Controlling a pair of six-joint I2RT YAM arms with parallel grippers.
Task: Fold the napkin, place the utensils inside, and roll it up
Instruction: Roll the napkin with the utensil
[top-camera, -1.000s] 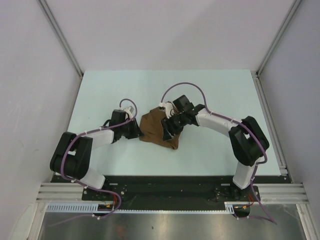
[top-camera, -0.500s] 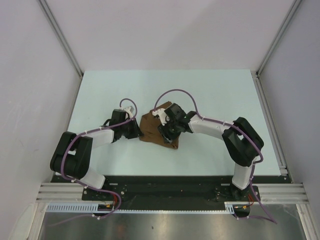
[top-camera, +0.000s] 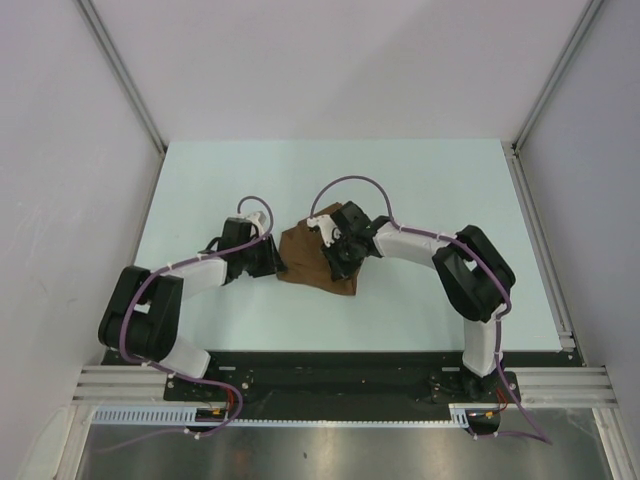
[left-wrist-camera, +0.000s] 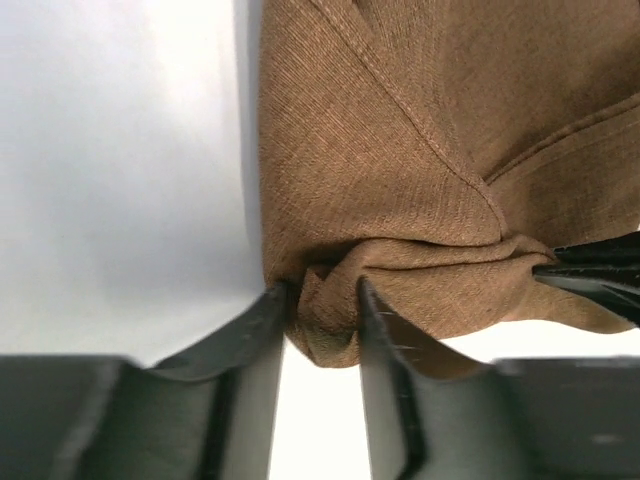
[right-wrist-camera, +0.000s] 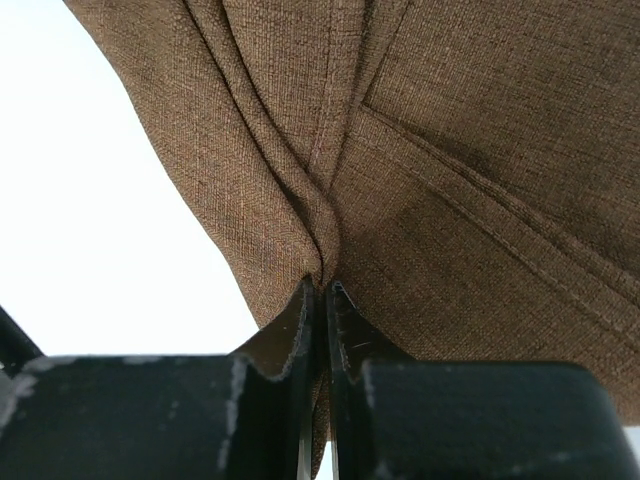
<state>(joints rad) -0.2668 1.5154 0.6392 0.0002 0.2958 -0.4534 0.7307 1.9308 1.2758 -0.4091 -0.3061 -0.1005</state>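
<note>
The brown napkin (top-camera: 303, 257) lies bunched on the pale table between my two grippers. My left gripper (top-camera: 277, 262) is at its left edge. In the left wrist view its jaws (left-wrist-camera: 320, 292) stand a little apart, and a bunched fold of napkin (left-wrist-camera: 400, 150) fills the gap and touches both fingers. My right gripper (top-camera: 336, 262) is over the napkin's right part. In the right wrist view it (right-wrist-camera: 322, 287) is shut, pinching a raised ridge of napkin (right-wrist-camera: 460, 160). The right fingers (left-wrist-camera: 592, 276) show at the edge of the left wrist view. The utensils are out of view.
The light table top (top-camera: 430, 190) stretches behind and beside the napkin. Grey walls close in the left, back and right. A metal rail (top-camera: 541, 250) runs along the right edge, and the arm bases sit on the dark bar (top-camera: 330, 375) at the front.
My right arm has come down onto the napkin and its jaws have closed on a fold of cloth. The left arm has stayed at the napkin's left edge.
</note>
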